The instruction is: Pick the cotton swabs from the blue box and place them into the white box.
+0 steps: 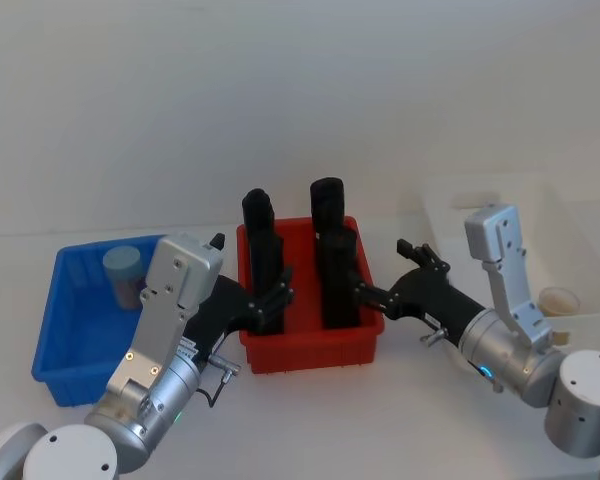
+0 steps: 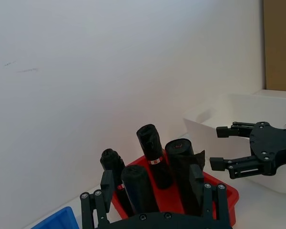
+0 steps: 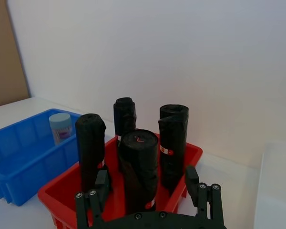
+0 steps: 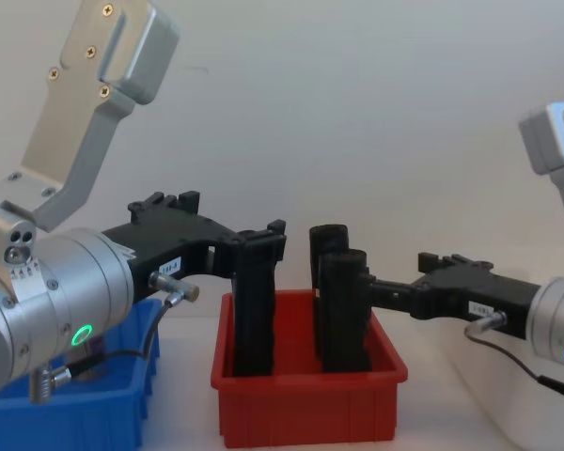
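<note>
One tub of cotton swabs (image 1: 123, 272) is standing upright at the far side of the blue box (image 1: 48, 322). Your left gripper (image 1: 277, 300) is hovering wide and empty against the red bin (image 1: 310, 352), so bring it left over the tub and descend straight. Your right gripper (image 1: 385, 272) is hovering wide and empty near the white box (image 1: 580, 215).

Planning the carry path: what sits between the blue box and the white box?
A red bin of upright black rolls stands between the blue box and white box, in the head view.
</note>
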